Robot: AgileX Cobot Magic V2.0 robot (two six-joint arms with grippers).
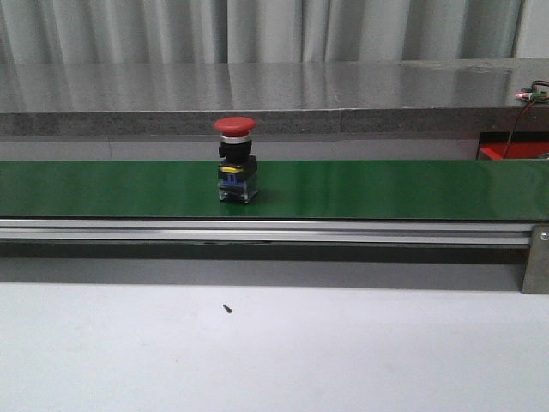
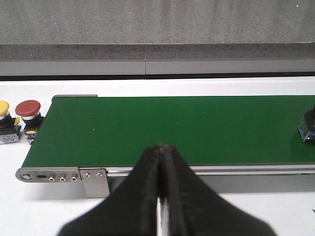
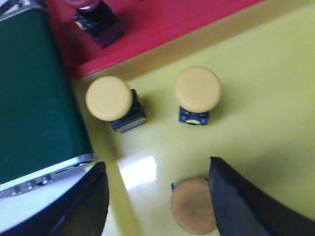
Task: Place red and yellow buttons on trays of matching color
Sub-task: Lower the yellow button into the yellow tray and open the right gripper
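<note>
- Red mushroom button (image 1: 235, 159): I see it upright on the green conveyor belt (image 1: 386, 189).
- Left gripper (image 2: 161, 162): fingers pressed together, holding nothing.
- Right gripper (image 3: 157, 196): fingers spread wide over the yellow tray (image 3: 266, 98), one yellow button (image 3: 193, 205) between them, unheld; two more yellow buttons (image 3: 109, 98) nearby.
- Red tray (image 3: 162, 24): one button.

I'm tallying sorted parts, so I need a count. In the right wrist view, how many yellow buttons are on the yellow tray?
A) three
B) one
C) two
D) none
A: three yellow caps show on the yellow tray, two side by side and a third between the fingers of the open right pincer.
</note>
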